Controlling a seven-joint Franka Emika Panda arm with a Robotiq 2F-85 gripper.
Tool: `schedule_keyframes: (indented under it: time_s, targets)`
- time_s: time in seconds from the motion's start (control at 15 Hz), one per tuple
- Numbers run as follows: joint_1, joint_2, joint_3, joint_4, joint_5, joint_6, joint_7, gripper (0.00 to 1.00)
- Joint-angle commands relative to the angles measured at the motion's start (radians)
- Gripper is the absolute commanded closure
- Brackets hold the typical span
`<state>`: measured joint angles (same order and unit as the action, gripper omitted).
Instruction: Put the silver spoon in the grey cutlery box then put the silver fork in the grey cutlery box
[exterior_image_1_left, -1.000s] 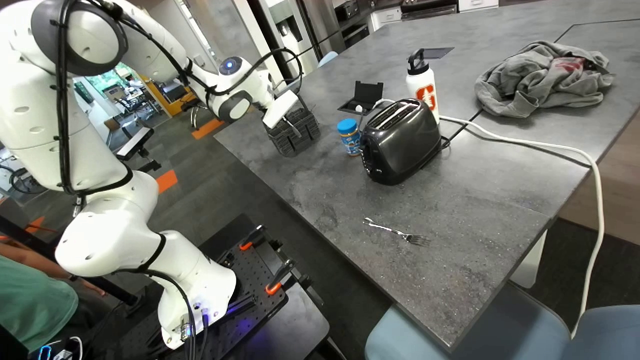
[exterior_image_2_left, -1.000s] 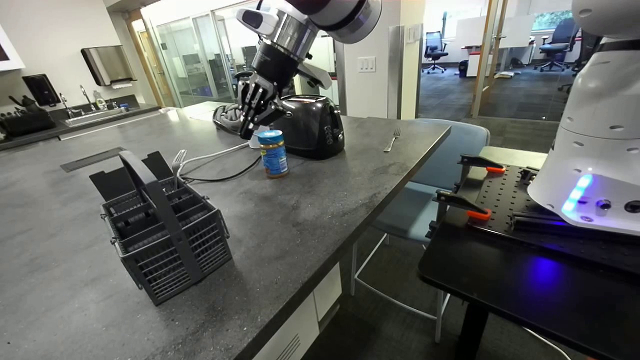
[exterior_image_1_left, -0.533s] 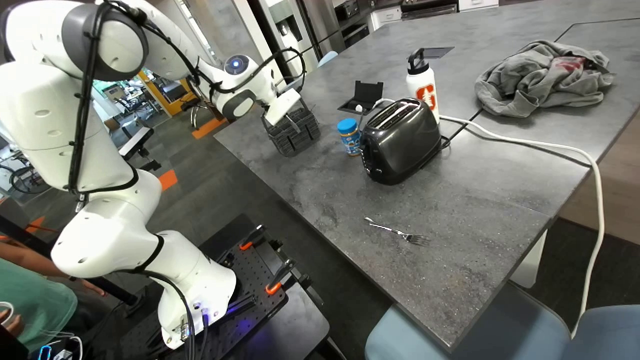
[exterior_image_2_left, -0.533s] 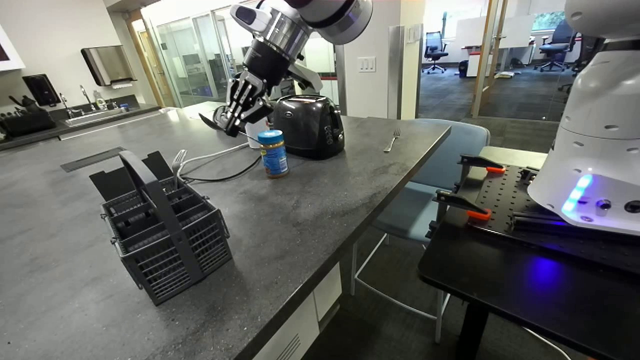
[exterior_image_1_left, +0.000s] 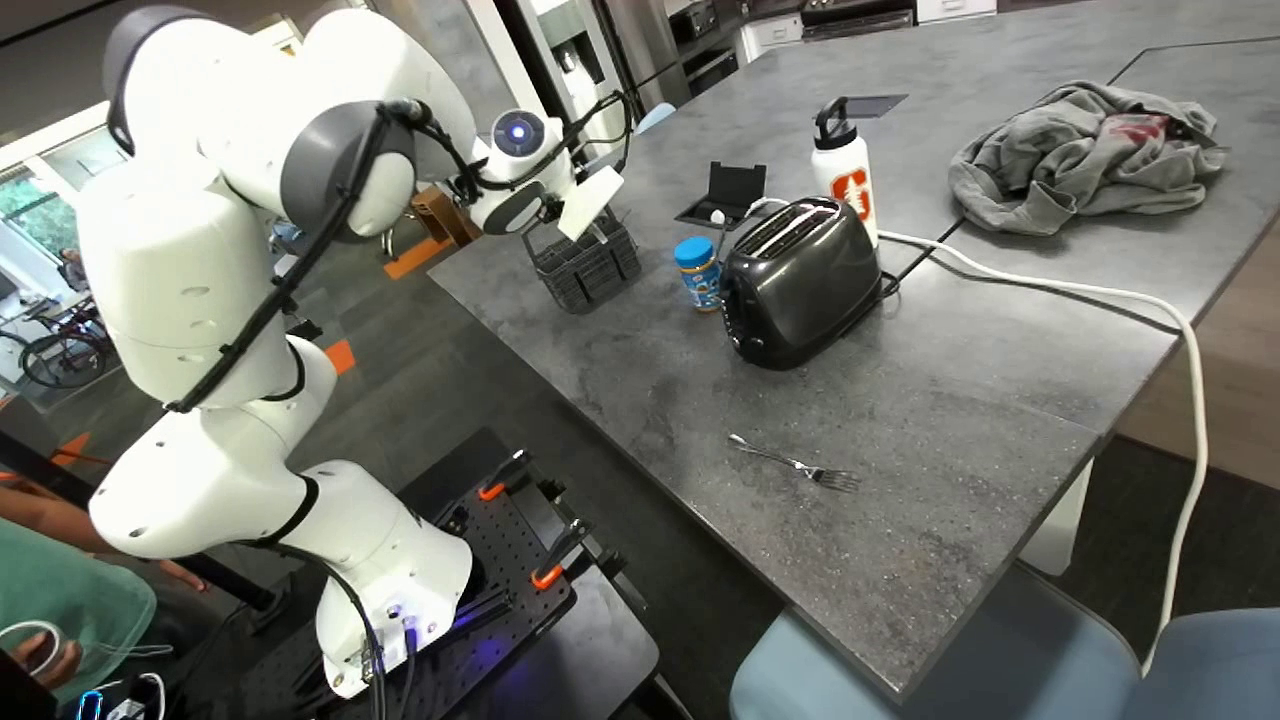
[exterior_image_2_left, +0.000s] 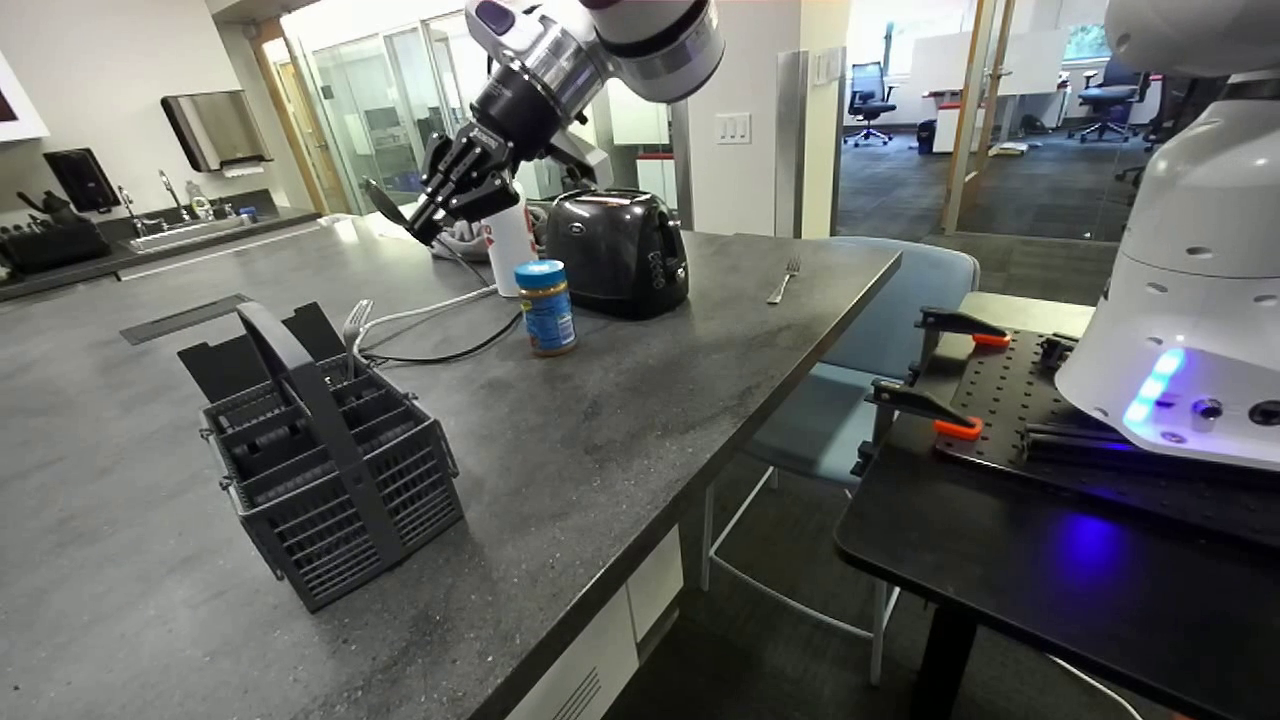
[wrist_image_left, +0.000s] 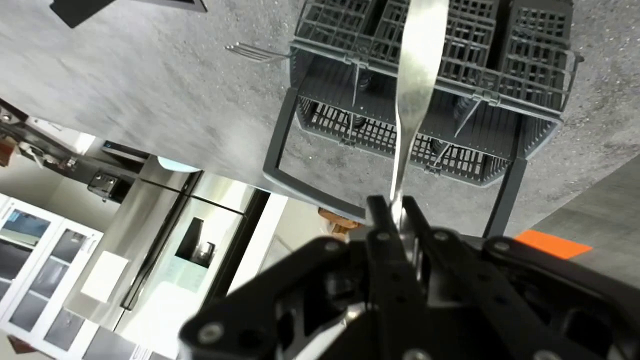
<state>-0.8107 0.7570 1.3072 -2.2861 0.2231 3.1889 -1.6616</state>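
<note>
"Wrist view: what is nearest?"

"The black gripper (wrist_image_left: 396, 206), its jaws together on the slim handle of the silver spoon (wrist_image_left: 414, 100). Past the spoon is the open-topped grey cutlery box (wrist_image_left: 450, 89) with mesh sides."

"How does the spoon lie from the box?"

"Seen from the wrist, it points away from the gripper and crosses in front of the box's openings, its broad end running out of frame. In an exterior view its rounded bowl (exterior_image_2_left: 384, 203) is higher than the box and behind it, not touching. The spoon slants, bowl end above handle end."

"What does the next move turn on?"

"That slant, I would judge. The box lies below and ahead of the only arm, and its compartments open upward, so the spoon probably has to go over the box and tip nearer to upright. The box's carrying handle (exterior_image_2_left: 318, 400) arches across its middle and could be knocked."

"And farther out?"

"At one end of the box is a standing fork (exterior_image_2_left: 354, 330), tines up, its lower part apparently inside. Near the box is a blue-lidded jar (exterior_image_2_left: 547, 308); farther from the box, a black toaster (exterior_image_2_left: 618, 255). Farthest from the box, in both exterior views, the silver fork (exterior_image_1_left: 803, 467) lies flat. I take that as the task's second piece, not yet begun."
</note>
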Motion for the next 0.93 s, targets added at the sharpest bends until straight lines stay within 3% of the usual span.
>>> schedule_keyframes:
  time_s: [0.0,0.07,0.13,0.53,0.87]
  targets:
    - [-0.058,0.251,0.029,0.018,-0.238,0.04,0.054,0.98]
    - [-0.068,0.3,0.046,0.023,-0.19,0.03,-0.016,0.98]
    - [-0.076,0.36,0.036,0.031,-0.315,0.019,0.084,0.98]
    - [-0.114,0.625,0.11,0.027,-0.521,-0.003,0.157,0.98]
    - [-0.062,0.685,0.116,0.058,-0.574,-0.01,0.231,0.98]
